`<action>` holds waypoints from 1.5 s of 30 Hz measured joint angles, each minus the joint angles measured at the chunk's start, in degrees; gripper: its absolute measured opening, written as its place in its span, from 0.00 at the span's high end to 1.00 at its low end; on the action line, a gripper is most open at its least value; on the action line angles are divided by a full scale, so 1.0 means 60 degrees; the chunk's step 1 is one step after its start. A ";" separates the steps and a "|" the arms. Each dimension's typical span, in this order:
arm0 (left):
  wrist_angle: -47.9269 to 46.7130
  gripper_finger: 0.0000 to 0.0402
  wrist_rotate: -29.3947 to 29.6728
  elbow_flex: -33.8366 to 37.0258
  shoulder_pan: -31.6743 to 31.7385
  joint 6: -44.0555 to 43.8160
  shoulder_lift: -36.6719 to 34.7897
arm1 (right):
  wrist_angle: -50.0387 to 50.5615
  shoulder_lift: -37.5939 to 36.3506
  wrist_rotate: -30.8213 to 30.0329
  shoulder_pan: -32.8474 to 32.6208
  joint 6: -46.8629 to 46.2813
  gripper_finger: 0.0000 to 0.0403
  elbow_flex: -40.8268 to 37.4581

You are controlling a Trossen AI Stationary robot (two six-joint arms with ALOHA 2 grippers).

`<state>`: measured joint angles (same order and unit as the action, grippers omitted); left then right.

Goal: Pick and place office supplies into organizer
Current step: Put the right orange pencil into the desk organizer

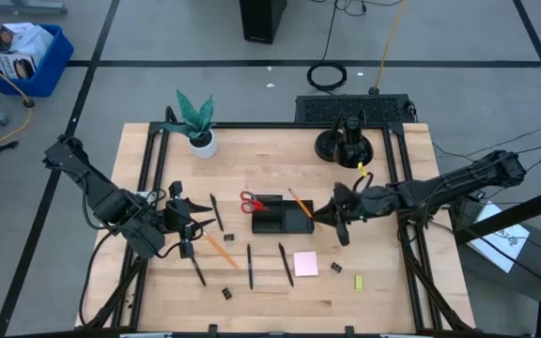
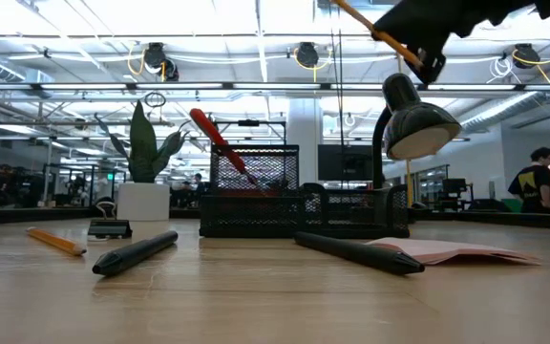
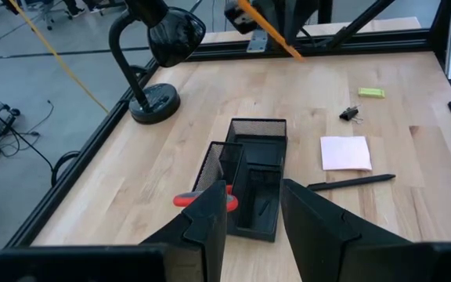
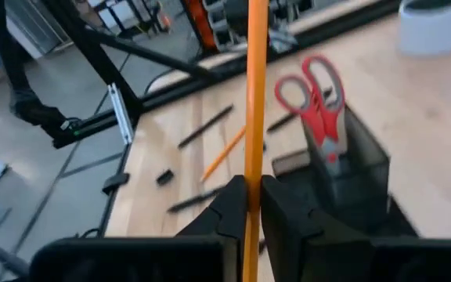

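The black mesh organizer [image 1: 285, 218] stands mid-table, and red-handled scissors [image 1: 251, 202] lean out of its left compartment, handles up. My right gripper [image 1: 327, 218] hovers at the organizer's right end, shut on an orange pencil [image 1: 301, 203]. Left of the organizer, my left gripper [image 1: 191, 222] stands open above the table with nothing between its fingers [image 3: 210, 223]. Lying loose on the wood near the front are black pens [image 1: 249, 266], another orange pencil [image 1: 222, 251], a pink sticky-note pad [image 1: 305, 264], binder clips [image 1: 334, 269] and a yellow-green piece [image 1: 359, 283]. My right gripper pinches the orange pencil's shaft [image 4: 251, 176] between its two fingers, which lie across it. It comes from the table's right, nearly level. The pencil is lifted clear, slanting up and away over the organizer's right end, with a long part standing out past the fingertips [image 2: 375, 31].
A potted green plant [image 1: 198, 127] stands at the far left. A black desk lamp [image 1: 346, 143] stands at the far right, its head [image 2: 418, 124] hanging near my right arm. A black frame rail [image 1: 270, 126] runs around the tabletop.
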<state>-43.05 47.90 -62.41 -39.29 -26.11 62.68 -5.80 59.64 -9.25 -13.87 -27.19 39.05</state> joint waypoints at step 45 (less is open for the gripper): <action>-0.0004 0.68 0.0000 0.0000 0.0000 -0.0167 0.0002 | -0.7622 0.2495 -0.0952 0.0000 0.6541 0.94 0.0000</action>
<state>-43.07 47.90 -62.41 -39.29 -27.11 62.70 -51.54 74.61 -14.96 -13.87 12.05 39.05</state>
